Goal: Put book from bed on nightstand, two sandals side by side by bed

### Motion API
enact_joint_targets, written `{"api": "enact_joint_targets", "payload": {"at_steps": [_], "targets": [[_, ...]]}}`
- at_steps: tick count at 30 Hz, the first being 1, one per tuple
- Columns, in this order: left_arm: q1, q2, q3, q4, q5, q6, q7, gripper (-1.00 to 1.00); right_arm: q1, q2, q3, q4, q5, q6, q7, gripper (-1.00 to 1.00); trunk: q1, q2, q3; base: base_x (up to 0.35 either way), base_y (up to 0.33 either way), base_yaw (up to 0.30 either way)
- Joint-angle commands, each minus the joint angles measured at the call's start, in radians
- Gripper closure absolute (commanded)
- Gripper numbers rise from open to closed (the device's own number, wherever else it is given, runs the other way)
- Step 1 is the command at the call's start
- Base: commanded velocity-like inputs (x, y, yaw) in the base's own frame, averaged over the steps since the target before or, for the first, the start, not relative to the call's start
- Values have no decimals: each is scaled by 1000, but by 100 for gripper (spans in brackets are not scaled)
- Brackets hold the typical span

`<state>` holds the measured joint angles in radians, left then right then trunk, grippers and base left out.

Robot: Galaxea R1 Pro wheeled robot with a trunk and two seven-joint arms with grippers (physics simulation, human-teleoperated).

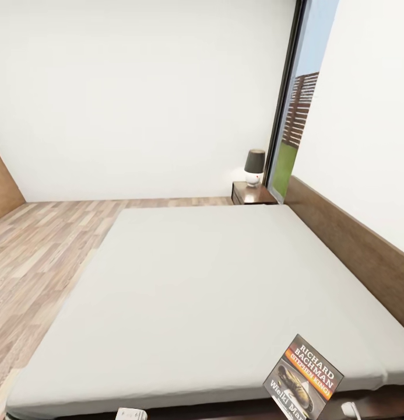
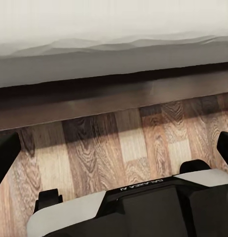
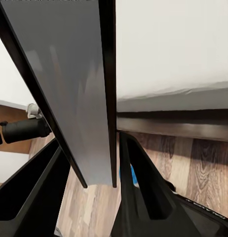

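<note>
The book (image 1: pixel 304 379), its cover reading "Richard Bachman", stands tilted above the near right corner of the bed (image 1: pixel 196 280). In the right wrist view my right gripper (image 3: pixel 92 148) is shut on the book (image 3: pixel 69 74), whose grey face and dark edge run between the two black fingers. A sliver of bright blue (image 3: pixel 134 176) on the floor past one finger may be a sandal; too little shows to tell. My left gripper (image 2: pixel 114 148) hangs open over the plank floor beside the bed frame (image 2: pixel 114 96). A nightstand (image 1: pixel 254 195) stands at the bed's far corner.
A lamp with a dark shade (image 1: pixel 254 166) sits on the nightstand. The wooden headboard (image 1: pixel 353 245) runs along the right wall, next to a tall black-framed window (image 1: pixel 295 116). Wood-plank floor (image 1: pixel 44 251) lies left of the bed. The robot's base (image 2: pixel 143 207) is close to the bed.
</note>
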<state>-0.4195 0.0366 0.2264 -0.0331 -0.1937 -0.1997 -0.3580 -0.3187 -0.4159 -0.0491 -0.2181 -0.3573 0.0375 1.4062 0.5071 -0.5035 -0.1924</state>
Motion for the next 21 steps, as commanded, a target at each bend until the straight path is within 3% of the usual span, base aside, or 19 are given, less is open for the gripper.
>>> {"api": "enact_joint_targets", "payload": {"at_steps": [1,21], "targets": [[-1,0,8,1,-10,-4,-2,-100,-1,0,-5,0,3,4,4,100,0,-2,0,0,0,0],[-1,0,8,1,-10,-4,-2,-100,-1,0,-5,-1,3,4,4,100,0,-2,33,0,0,0]]}}
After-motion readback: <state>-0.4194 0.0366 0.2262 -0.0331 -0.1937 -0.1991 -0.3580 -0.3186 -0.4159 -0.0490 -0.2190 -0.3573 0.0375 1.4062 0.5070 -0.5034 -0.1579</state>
